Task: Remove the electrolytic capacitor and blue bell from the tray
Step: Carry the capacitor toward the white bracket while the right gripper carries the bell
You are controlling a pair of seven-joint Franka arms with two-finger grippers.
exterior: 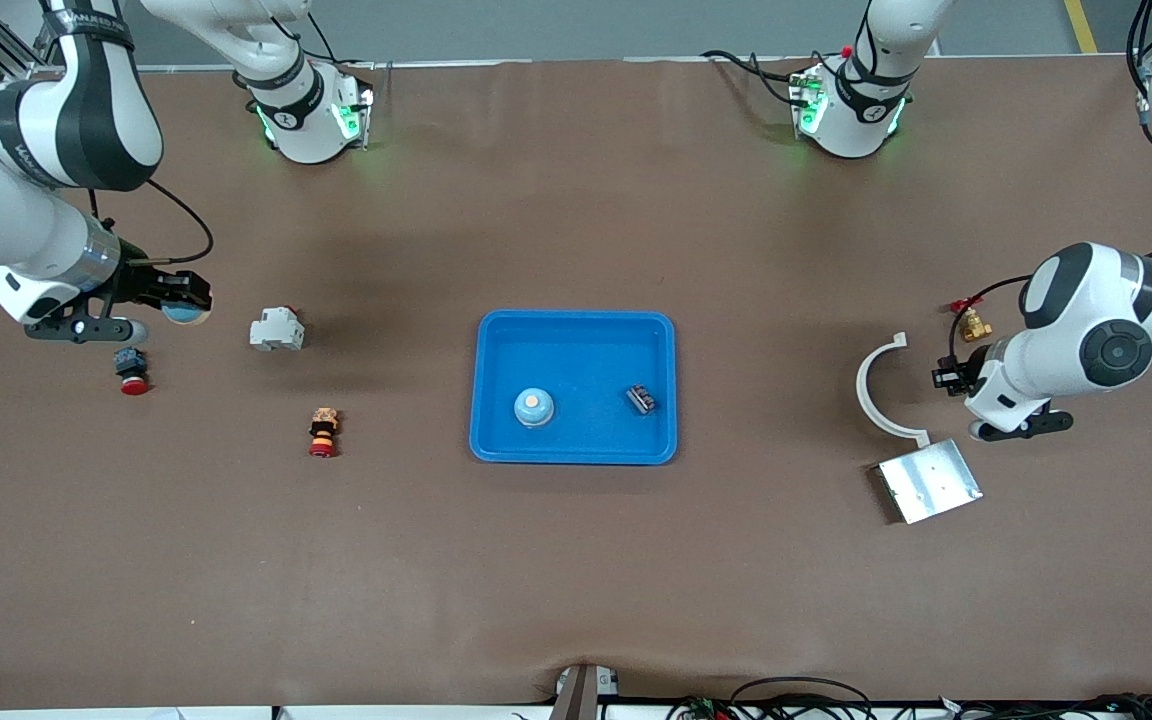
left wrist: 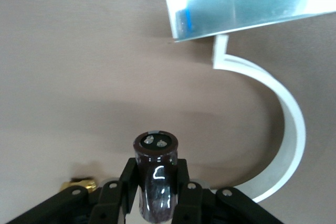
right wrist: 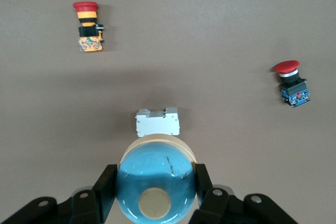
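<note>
Robot lab: two bench-mounted arms (exterior: 46, 180), brown table (exterior: 576, 560).

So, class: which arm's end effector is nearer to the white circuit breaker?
Right. The right end effector, holding a bell, is just beside the breaker; the left end effector, gripping a capacitor, is at the table's other end.

tabletop (exterior: 576, 580): brown | tray (exterior: 496, 440): blue | bell (right wrist: 156, 182): light blue, tan knob | capacitor (left wrist: 156, 174): dark brown | bracket (exterior: 876, 395): white

tray (exterior: 576, 330): bell (exterior: 533, 406), small block (exterior: 641, 399) inside | curved bracket (exterior: 881, 390) touching plate (exterior: 929, 481)
</note>
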